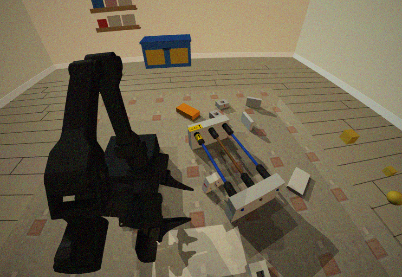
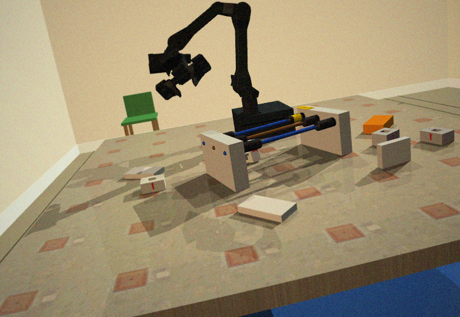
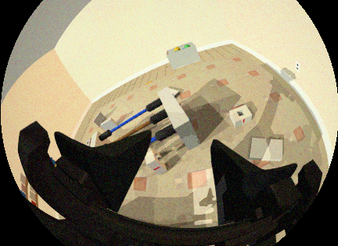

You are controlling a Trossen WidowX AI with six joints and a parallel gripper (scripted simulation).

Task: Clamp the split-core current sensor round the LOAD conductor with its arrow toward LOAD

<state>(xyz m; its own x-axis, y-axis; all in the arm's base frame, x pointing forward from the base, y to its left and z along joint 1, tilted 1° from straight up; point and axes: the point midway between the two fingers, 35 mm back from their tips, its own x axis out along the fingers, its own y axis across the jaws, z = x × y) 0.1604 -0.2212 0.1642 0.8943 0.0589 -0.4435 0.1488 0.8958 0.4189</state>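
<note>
The open sensor (image 1: pixel 211 183) (image 2: pixel 253 156) (image 3: pixel 156 162), whitish with a red mark, stands on the table beside and below the LOAD conductor, near the front end block. In the exterior view the block and cables partly hide it. The LOAD conductor (image 1: pixel 213 163) (image 2: pixel 263 127) is blue, with a yellow arrow sleeve (image 1: pixel 198 137) (image 2: pixel 296 118) near the yellow LOAD marker (image 1: pixel 195 127) (image 2: pixel 305 107). The sensor's arrow direction is unclear. My gripper (image 1: pixel 191 204) (image 2: pixel 187 90) (image 3: pixel 181 140) is open and empty, above the table, to the sensor's left in the top view.
Brown (image 1: pixel 228 154) and blue (image 1: pixel 245 150) conductors run beside LOAD between end blocks (image 1: pixel 256 202) (image 2: pixel 326 136). Closed sensors (image 2: pixel 152 184) (image 3: pixel 239 116) (image 1: pixel 221 104) (image 2: pixel 436 136), an orange block (image 1: pixel 187 111) (image 2: pixel 378 124) and pale slabs (image 1: pixel 298 181) (image 2: pixel 267 207) (image 3: pixel 266 149) lie around.
</note>
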